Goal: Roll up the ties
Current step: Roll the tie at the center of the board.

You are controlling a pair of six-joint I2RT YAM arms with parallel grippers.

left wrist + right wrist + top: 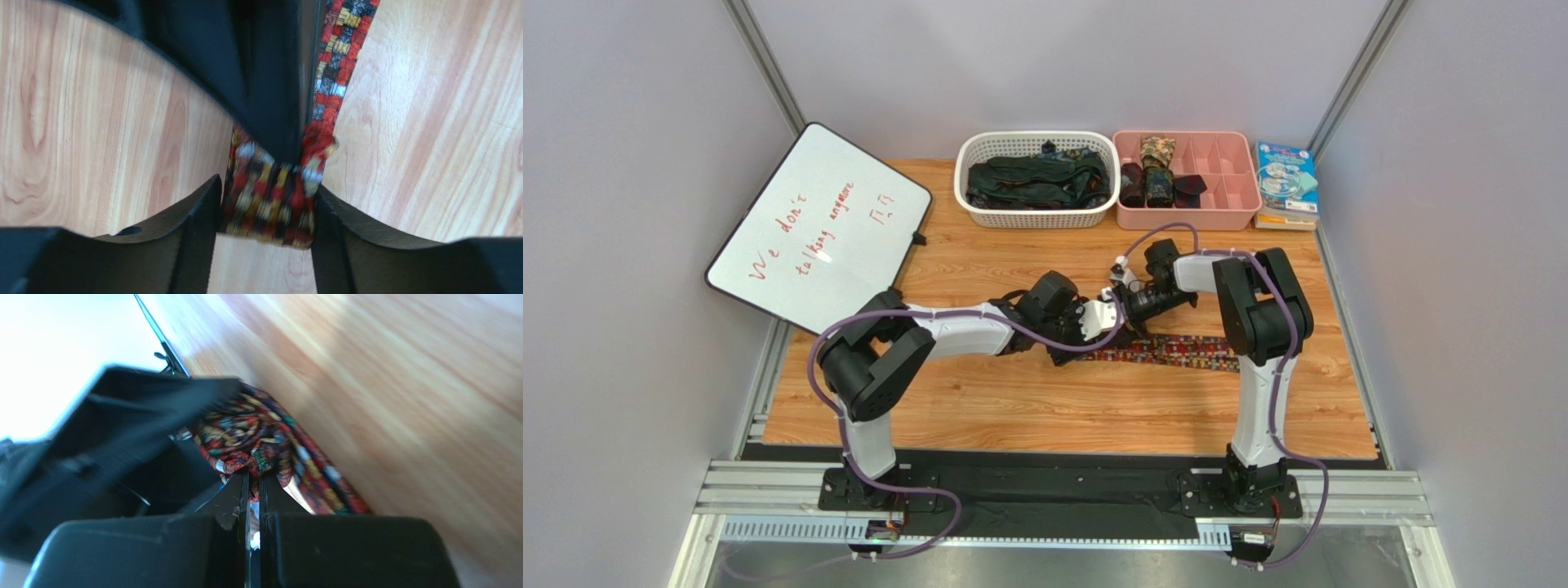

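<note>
You are partway through rolling the patterned tie [1179,353]: one end is wound into a small coil [245,432] near the middle of the surface [989,417], and the rest lies flat, trailing toward the right edge. Your left gripper [267,187] has its jaws partly open, flanking the coil closely on both sides. Your right gripper [251,478] has its jaws closed, with the tips against the coil; I cannot tell whether a fold is pinched between them. Next, I judge, you need to turn the coil along the flat length without letting it loosen
</note>
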